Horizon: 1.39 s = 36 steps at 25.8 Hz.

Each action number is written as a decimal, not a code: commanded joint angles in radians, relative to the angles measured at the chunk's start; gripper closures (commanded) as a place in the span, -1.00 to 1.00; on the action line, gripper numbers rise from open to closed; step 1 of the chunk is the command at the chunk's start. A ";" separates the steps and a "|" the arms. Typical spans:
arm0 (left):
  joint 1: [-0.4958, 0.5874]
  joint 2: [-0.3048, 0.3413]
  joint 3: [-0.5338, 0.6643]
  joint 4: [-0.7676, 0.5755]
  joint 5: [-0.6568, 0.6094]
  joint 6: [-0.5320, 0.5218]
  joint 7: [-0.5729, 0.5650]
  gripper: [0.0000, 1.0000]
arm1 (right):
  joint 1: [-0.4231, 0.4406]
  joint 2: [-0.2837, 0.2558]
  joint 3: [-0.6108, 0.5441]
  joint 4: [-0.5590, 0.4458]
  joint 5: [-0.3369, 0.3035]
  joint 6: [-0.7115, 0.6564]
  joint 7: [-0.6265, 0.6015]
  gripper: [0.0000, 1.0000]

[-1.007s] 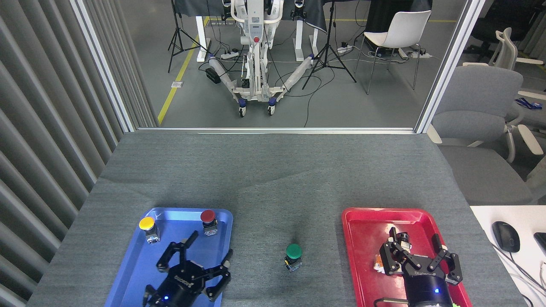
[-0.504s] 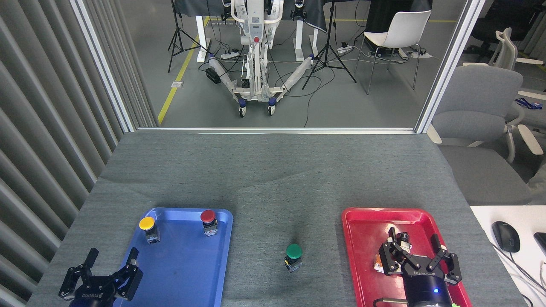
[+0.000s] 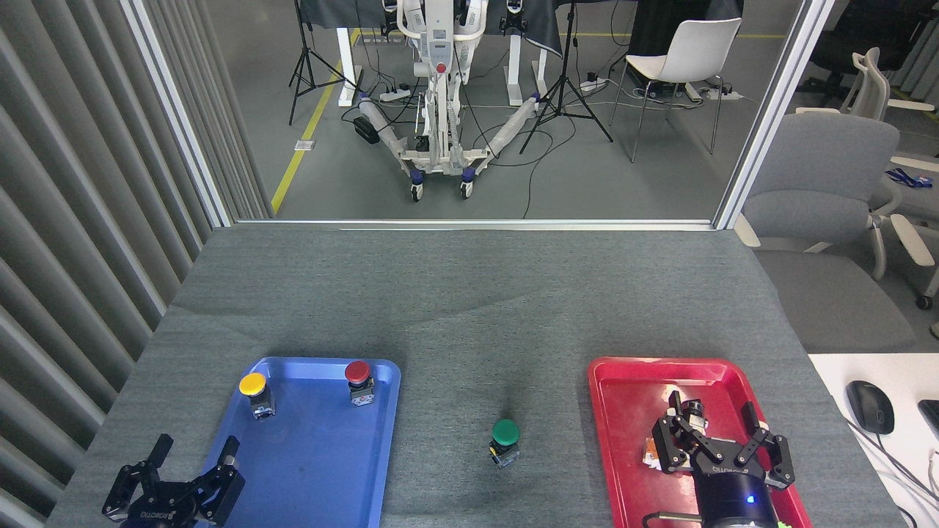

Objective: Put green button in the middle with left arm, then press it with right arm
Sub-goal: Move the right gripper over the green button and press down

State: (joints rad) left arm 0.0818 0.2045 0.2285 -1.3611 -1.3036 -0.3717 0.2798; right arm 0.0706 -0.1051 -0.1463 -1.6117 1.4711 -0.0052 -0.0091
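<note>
The green button stands upright on the bare grey bench, between the blue tray and the red tray, touching neither; so it appears to sit in the middle already, and the step in hand looks to be the press. From the right gripper the button lies to the left at about the same depth, across the red tray's left rim; the right gripper hangs over that tray with its fingers spread and grasping nothing, and a small white-and-orange object lies under it. The left gripper is at the blue tray's near left corner, fingers released and empty, well apart from the button. The right arm seems the nearer of the two. A yellow button and a red button stand at the blue tray's far end, clear of the path; nothing stands between the right gripper and the green cap; a press would call for coming down squarely on the cap, as the small base could tip or slide.
</note>
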 commanded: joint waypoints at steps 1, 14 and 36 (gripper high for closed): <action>0.007 0.000 0.000 -0.007 0.001 -0.001 0.001 -0.98 | 0.006 -0.010 0.002 -0.001 -0.005 0.001 -0.005 -0.99; 0.003 0.000 0.000 -0.010 0.009 -0.001 -0.001 -0.98 | -0.014 -0.018 0.117 0.027 -0.009 0.024 0.000 -0.99; -0.016 0.000 -0.002 -0.007 0.012 -0.001 -0.001 -0.98 | -0.134 0.082 0.430 0.257 0.014 -0.093 -0.003 0.82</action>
State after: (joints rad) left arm 0.0663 0.2021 0.2270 -1.3686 -1.2917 -0.3728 0.2788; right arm -0.0486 -0.0413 0.2526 -1.3977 1.4818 -0.1052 -0.0150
